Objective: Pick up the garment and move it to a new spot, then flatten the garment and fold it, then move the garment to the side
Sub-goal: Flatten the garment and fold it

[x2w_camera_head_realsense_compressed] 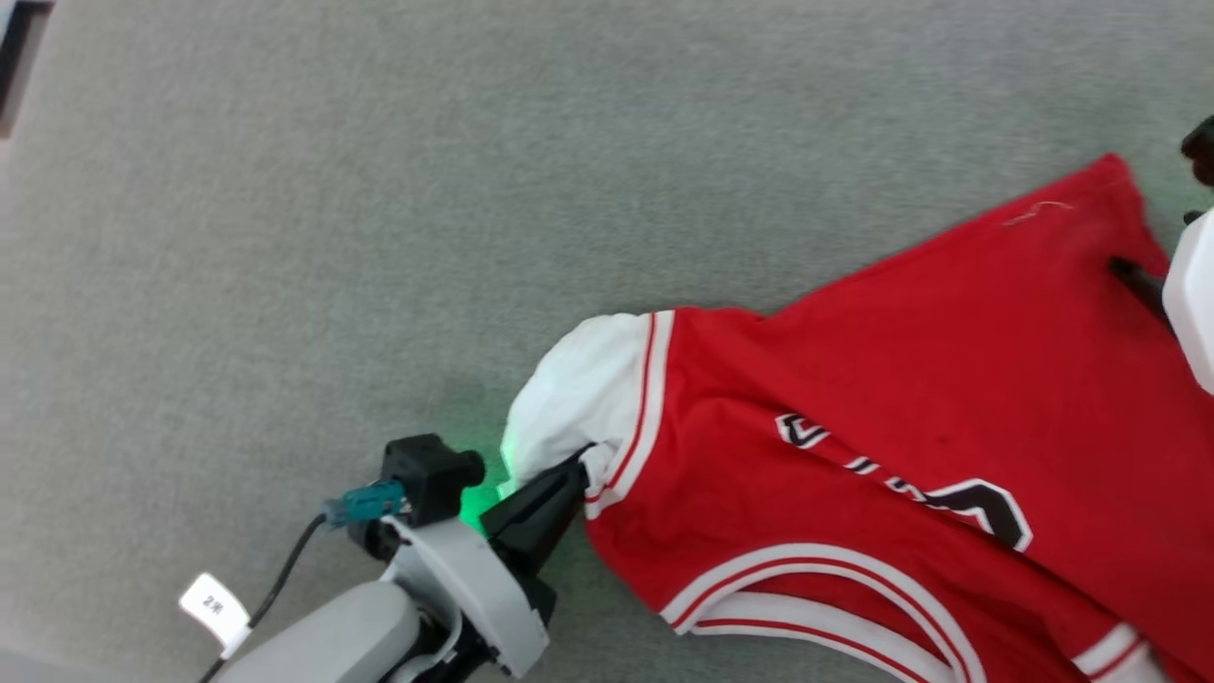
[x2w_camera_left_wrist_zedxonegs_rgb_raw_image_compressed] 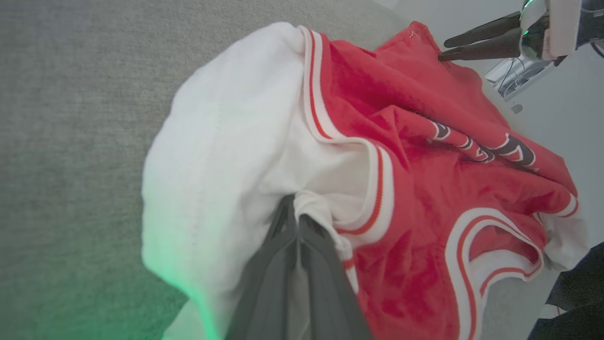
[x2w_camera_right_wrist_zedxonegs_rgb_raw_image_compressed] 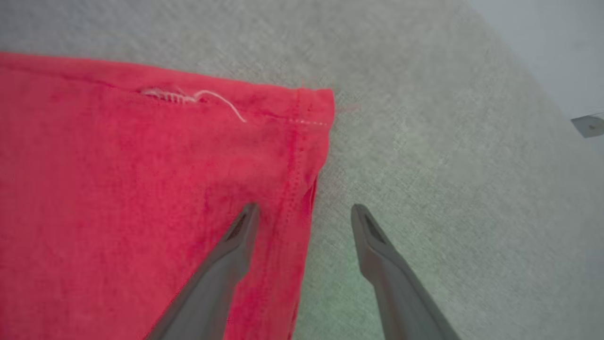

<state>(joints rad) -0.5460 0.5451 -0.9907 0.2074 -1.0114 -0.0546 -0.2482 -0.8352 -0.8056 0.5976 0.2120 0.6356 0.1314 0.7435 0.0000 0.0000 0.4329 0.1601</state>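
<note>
The garment (x2w_camera_head_realsense_compressed: 901, 379), red with a white sleeve (x2w_camera_head_realsense_compressed: 579, 389) and black white-outlined letters, lies spread on the grey felt surface at the right. My left gripper (x2w_camera_head_realsense_compressed: 574, 474) is shut on the sleeve's lower edge; in the left wrist view its fingers (x2w_camera_left_wrist_zedxonegs_rgb_raw_image_compressed: 295, 210) pinch the white cloth (x2w_camera_left_wrist_zedxonegs_rgb_raw_image_compressed: 226, 156). At the garment's far hem corner (x2w_camera_right_wrist_zedxonegs_rgb_raw_image_compressed: 321, 99) my right gripper (x2w_camera_right_wrist_zedxonegs_rgb_raw_image_compressed: 304, 208) stands open. One finger is over the red cloth (x2w_camera_right_wrist_zedxonegs_rgb_raw_image_compressed: 141, 189), the other over bare felt, and nothing is held between them. It also appears at the head view's right edge (x2w_camera_head_realsense_compressed: 1152, 209) and from the left wrist (x2w_camera_left_wrist_zedxonegs_rgb_raw_image_compressed: 443, 51).
The grey felt surface (x2w_camera_head_realsense_compressed: 379, 190) stretches bare to the left and back. Its edge and a pale floor (x2w_camera_left_wrist_zedxonegs_rgb_raw_image_compressed: 557, 108) show beyond the garment in the left wrist view, with some equipment (x2w_camera_left_wrist_zedxonegs_rgb_raw_image_compressed: 519, 75) there. A dark object (x2w_camera_head_realsense_compressed: 14, 57) sits at the head view's top left.
</note>
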